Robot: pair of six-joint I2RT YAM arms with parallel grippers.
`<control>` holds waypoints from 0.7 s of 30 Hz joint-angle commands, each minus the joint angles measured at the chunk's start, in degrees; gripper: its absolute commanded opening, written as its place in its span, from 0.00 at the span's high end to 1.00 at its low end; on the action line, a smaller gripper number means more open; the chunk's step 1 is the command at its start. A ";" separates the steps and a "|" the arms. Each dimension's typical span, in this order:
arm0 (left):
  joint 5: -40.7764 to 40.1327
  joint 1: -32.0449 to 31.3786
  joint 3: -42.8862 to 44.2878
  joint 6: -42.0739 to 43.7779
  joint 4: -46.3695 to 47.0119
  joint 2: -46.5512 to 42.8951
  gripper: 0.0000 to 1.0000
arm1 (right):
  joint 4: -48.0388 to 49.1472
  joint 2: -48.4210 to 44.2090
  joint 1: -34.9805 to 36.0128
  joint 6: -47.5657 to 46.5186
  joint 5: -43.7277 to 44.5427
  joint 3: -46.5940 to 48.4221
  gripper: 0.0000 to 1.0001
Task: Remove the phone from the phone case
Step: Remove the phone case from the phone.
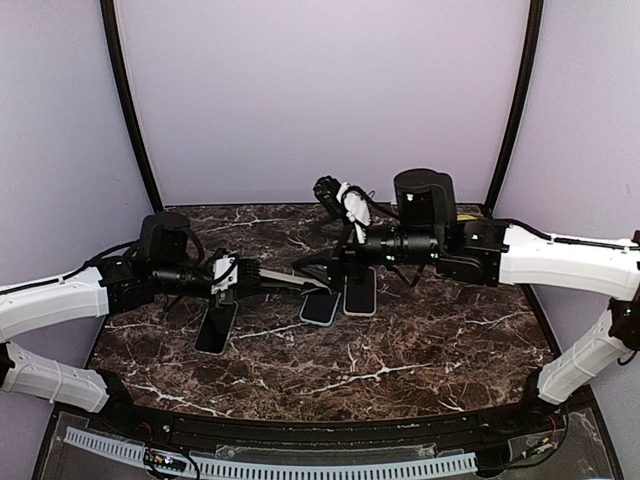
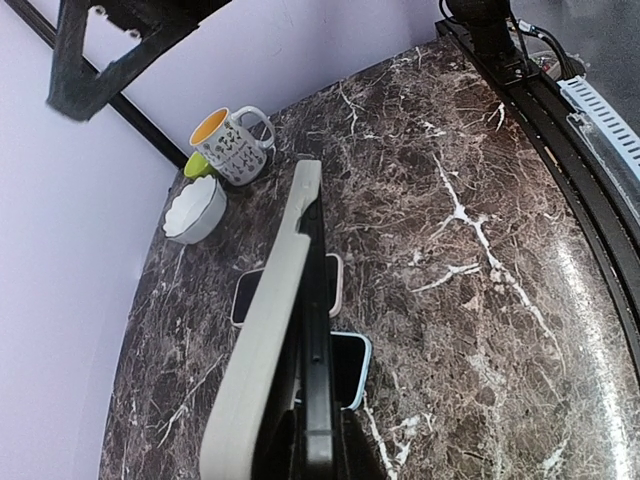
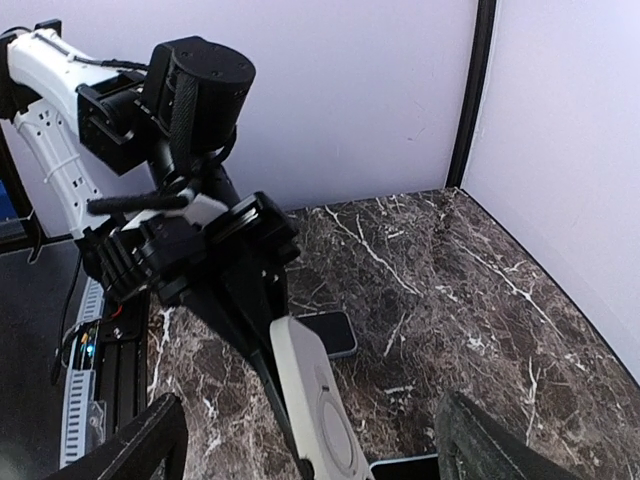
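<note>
The left arm (image 1: 60, 300) comes in low from its side with the forearm nearly level. The left gripper (image 1: 252, 275) is clamped on one end of the phone case (image 1: 295, 283), which juts out ahead of its fingertips. The right arm (image 1: 560, 262) stretches across to face it, wrist level. The right gripper (image 1: 325, 264) is spread wide (its fingers (image 3: 150, 440) sit far apart in the wrist view), both fingers still clear of the case's free end.

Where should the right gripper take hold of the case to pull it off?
Grip the case at its free end, from the right arm's side. The left gripper clamps the other end in mid-air, so the free end juts toward the open right gripper, broad back exposed; probably the easiest pinch.
</note>
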 commanded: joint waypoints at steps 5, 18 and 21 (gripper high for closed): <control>5.33 0.01 0.56 1.56 0.99 -2.00 1.00 | -13.85 11.61 3.00 -1.15 -0.11 15.60 0.23; 7.20 -0.11 1.45 0.97 -0.18 -1.01 1.00 | -16.73 18.23 5.35 -2.95 1.77 21.09 0.39; 7.39 -0.11 1.51 0.98 -0.21 -0.85 1.00 | -16.67 18.94 5.40 -3.11 2.19 21.63 0.43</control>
